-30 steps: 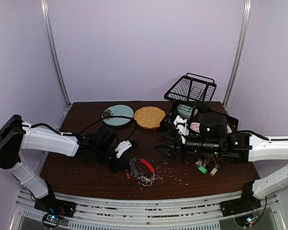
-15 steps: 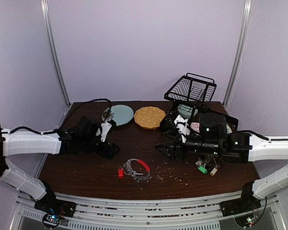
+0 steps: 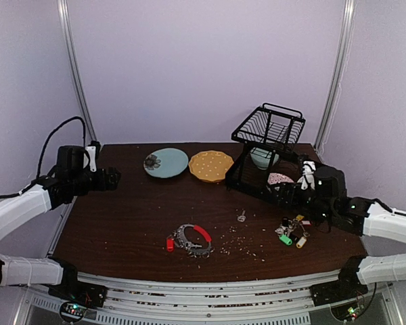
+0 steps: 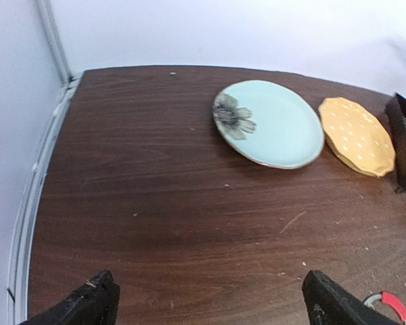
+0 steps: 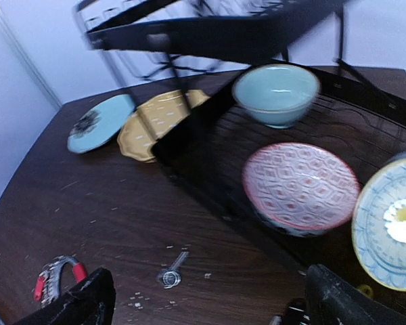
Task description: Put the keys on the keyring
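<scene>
Both arms sit at opposite sides of the dark wooden counter (image 3: 128, 217), well apart from the task items.

Left claw (image 4: 206, 305): released, fingers spread wide, nothing between them. It sits over the back-left part of the counter, facing the light blue flower plate (image 4: 271, 123) and the orange dotted plate (image 4: 358, 135) beside it.

Right claw (image 5: 210, 301): also released, fingers wide, empty. It sits at the right side, next to the black dish rack (image 3: 267, 128), looking over its tray, which holds a teal bowl (image 5: 276, 93), a pink patterned plate (image 5: 299, 184) and a blue-and-yellow plate (image 5: 391, 227).

Keyring (image 3: 191, 238): lies flat on the counter near the front edge, roughly centre, red sleeve uppermost on its right side. A small red tag (image 3: 170, 243) lies just beside it on the left (whether its key is threaded on the ring cannot be told).

One loose silver key (image 3: 241, 217) lies alone on the counter, between the keyring and the rack tray, apart from both.

Clustered bunch with green and yellow tags (image 3: 292, 233) lies right of centre, near the right claw. Small crumbs are scattered over the front of the counter.
</scene>
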